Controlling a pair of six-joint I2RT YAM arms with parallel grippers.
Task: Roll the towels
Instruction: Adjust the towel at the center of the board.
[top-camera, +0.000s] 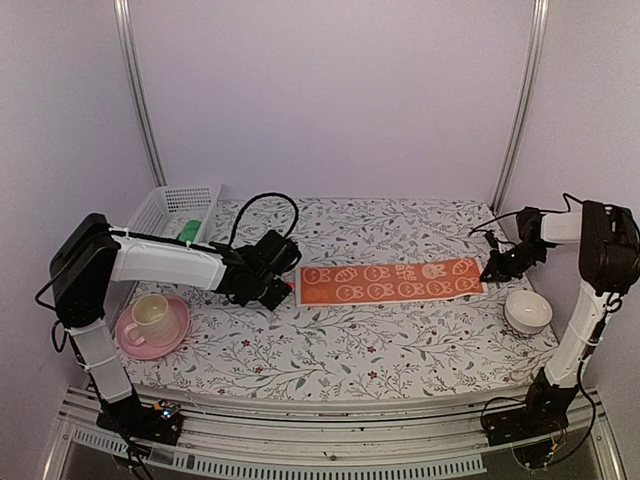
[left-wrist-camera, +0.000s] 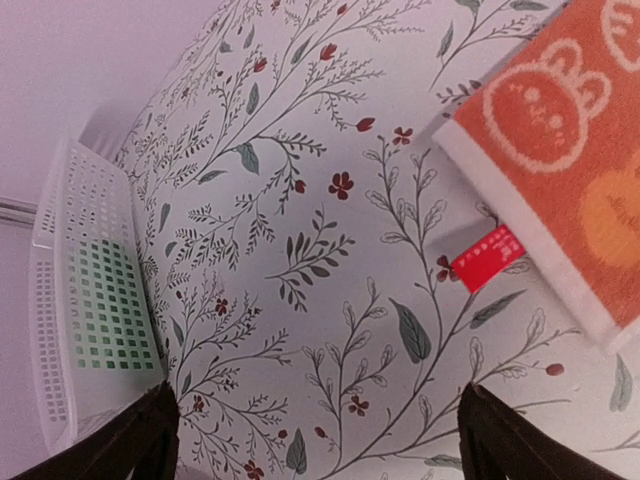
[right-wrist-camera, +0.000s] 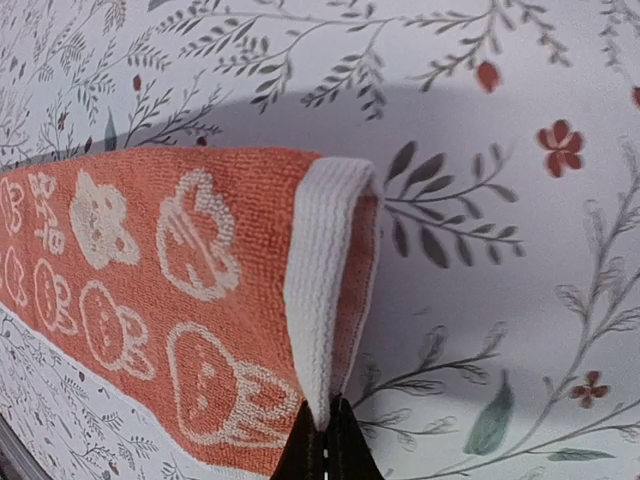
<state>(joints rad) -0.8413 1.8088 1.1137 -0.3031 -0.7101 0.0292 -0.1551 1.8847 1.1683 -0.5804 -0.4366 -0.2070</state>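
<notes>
The orange-red towel (top-camera: 390, 282) with white figures lies flat and stretched out across the middle of the flowered table. My right gripper (top-camera: 490, 272) is at its right end. In the right wrist view the gripper (right-wrist-camera: 327, 440) is shut on the towel's white hem (right-wrist-camera: 325, 290), which is pinched up off the table. My left gripper (top-camera: 280, 290) hovers just off the towel's left end, open. Its two fingers (left-wrist-camera: 150, 440) stand wide apart over bare tablecloth, with the towel's corner (left-wrist-camera: 560, 130) and red tag (left-wrist-camera: 487, 257) beside them. The green towel (top-camera: 188, 230) lies in the white basket.
A white mesh basket (top-camera: 170, 210) stands at the back left, seen too in the left wrist view (left-wrist-camera: 70, 300). A cup on a pink saucer (top-camera: 150, 322) sits at the front left. A white bowl (top-camera: 527, 312) sits at the front right, close under my right arm.
</notes>
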